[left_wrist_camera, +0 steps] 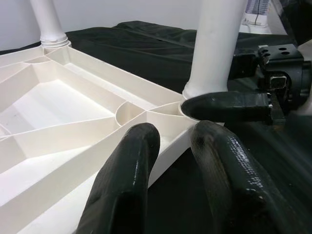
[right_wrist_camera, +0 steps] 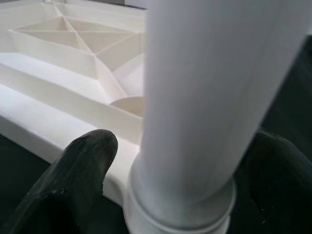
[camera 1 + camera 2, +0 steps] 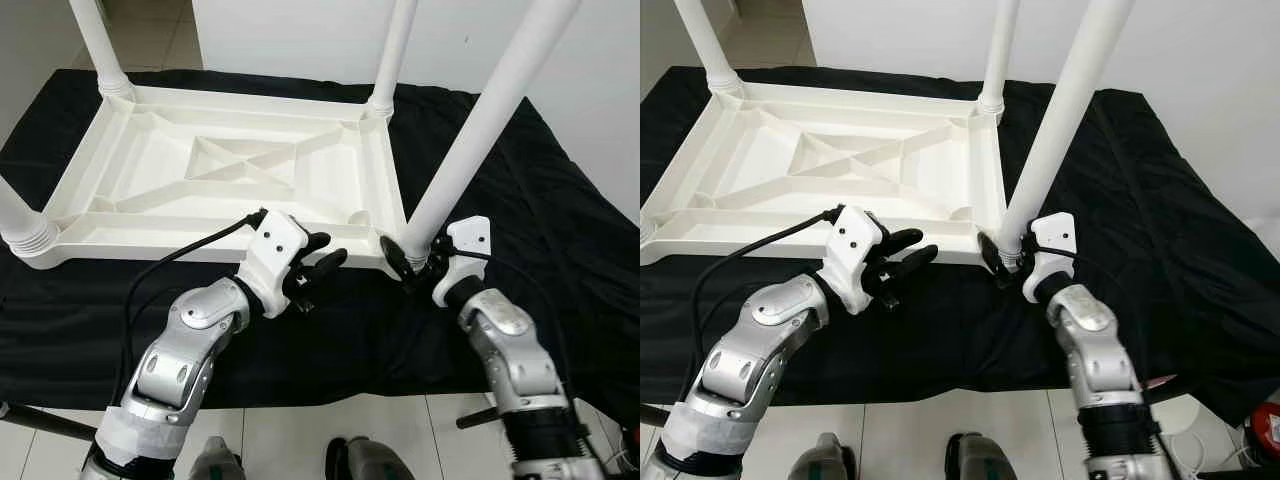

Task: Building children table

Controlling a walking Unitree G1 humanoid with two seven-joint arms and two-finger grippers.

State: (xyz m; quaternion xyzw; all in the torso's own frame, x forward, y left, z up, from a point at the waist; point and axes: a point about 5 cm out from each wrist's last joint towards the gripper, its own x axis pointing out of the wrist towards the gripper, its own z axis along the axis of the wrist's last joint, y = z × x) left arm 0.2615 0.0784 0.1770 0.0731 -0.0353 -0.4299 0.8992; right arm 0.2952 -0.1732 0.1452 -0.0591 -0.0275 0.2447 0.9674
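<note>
Black cloth under upturned white tabletop. Right gripper open around near leg; left gripper released, just beside tabletop.

1. Both head views were bright and evenly lit, with sharp focus and no motion blur.
2. The white table top came close to overexposure, its ribs marked only by soft grey shading.
3. The black cloth swallowed detail, showing faint sheen along its folds.
4. In the left wrist view the near black fingers were blurred and carried small glossy highlights.
5. In the right wrist view the white leg was soft, pale and out of focus.
</note>
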